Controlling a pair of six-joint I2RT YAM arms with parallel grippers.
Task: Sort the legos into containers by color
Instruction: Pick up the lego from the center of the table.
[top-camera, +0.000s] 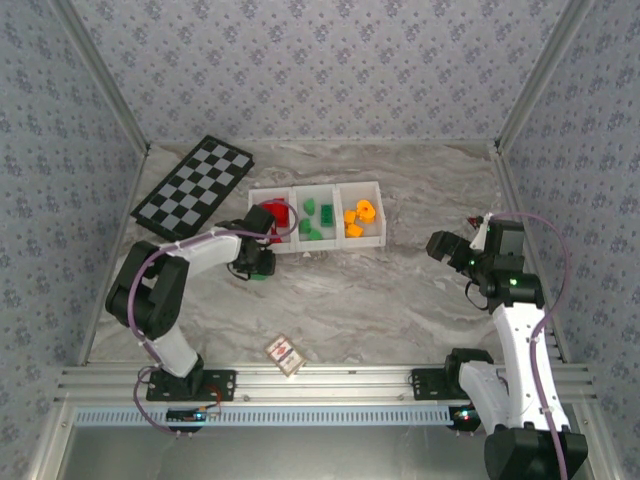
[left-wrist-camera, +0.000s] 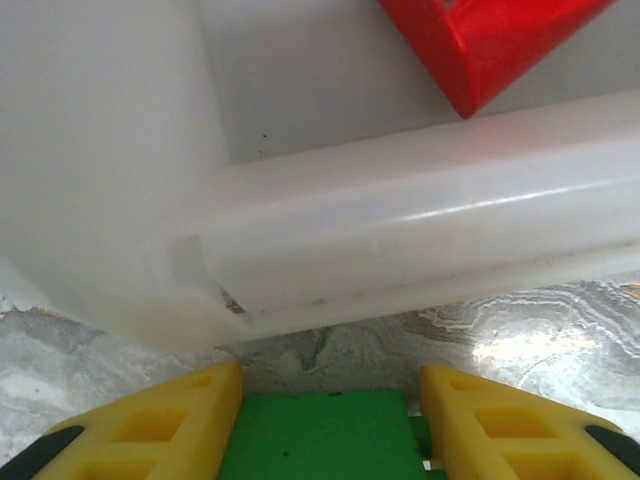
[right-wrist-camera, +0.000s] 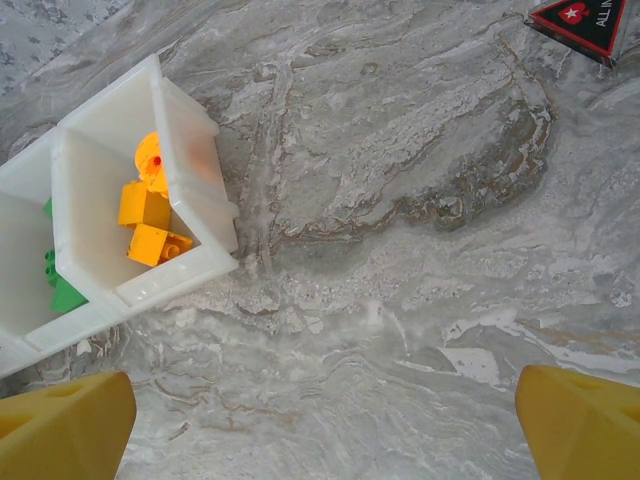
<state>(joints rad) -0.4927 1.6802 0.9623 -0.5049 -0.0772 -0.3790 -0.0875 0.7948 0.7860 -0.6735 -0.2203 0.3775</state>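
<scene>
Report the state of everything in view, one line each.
Green brick: gripped, not yet in a compartment.
Left gripper: shut on it.
Right gripper: open, empty.
Tray: upright, open-topped.
Sorted bricks: in compartments by colour.
Card: lying flat.
Checkerboard: lying flat.

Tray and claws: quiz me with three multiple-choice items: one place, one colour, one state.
1. The green brick at the left claw lies: A on the checkerboard; B between its fingers, outside the tray; C inside the tray.
2. The bricks in the right compartment are: A red; B green; C orange-yellow.
3. The right claw is: A open; B shut on a brick; C shut empty.
B: left wrist view shows it between yellow fingers, short of the rim. C: top view shows orange-yellow there. A: its fingers stand far apart.
</scene>
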